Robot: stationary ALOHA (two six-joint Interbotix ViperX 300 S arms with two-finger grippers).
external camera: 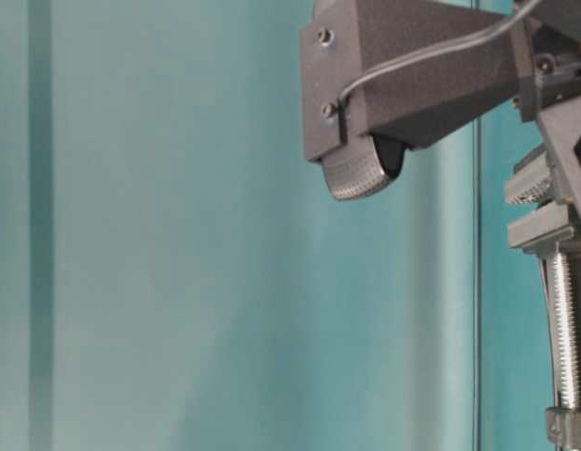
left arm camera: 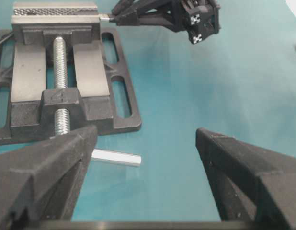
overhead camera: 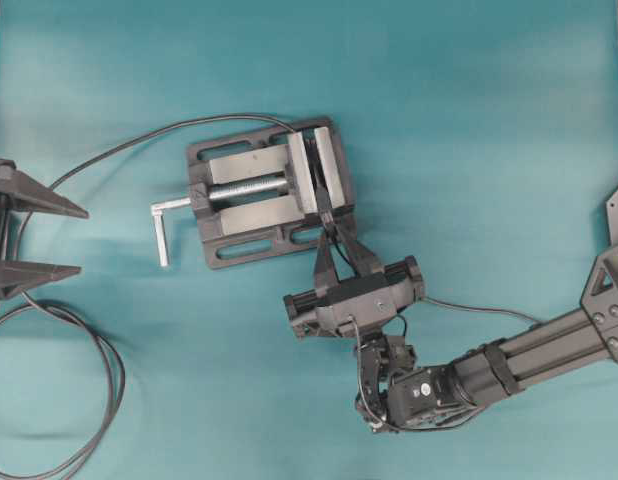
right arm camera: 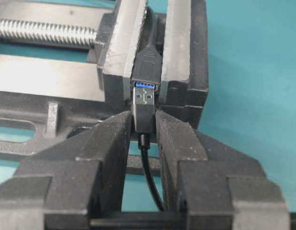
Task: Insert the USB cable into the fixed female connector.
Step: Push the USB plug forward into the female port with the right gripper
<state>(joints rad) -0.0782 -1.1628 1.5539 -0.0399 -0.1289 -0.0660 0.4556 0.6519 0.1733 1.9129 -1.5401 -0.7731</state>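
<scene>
1. Right gripper [right arm camera: 144,125] is clamped on the USB cable [right arm camera: 144,112], pinching the black plug body between both fingertips; the metal tip sticks out past the fingers toward the vise.
2. Plug's metal shell is right at the mouth of the fixed female connector [right arm camera: 147,72], blue tongue visible just behind the tip. Cannot tell if it has gone in at all or is only touching.
3. The connector sits clamped between the two vise jaws, its own thin cable running away behind it in the gap.
4. The plug's thin dark cable drops back between the right fingers toward the wrist.
5. Overhead: right gripper [overhead camera: 334,232] points up-left at the lower right corner of the grey vise [overhead camera: 239,205], fingertips just beside the jaw end. Vise screw and L-shaped handle [overhead camera: 164,225] stick out to the left.
6. Left gripper [overhead camera: 81,240] is spread wide, holding nothing, parked at the left edge well apart from the vise.
7. A long black cable [overhead camera: 109,375] loops on the teal table [overhead camera: 469,130] below the left gripper and another run arcs up to the vise top.
8. Left wrist view: open fingers [left arm camera: 47,167] with the vise beyond them at upper left, the right gripper at the top.
</scene>
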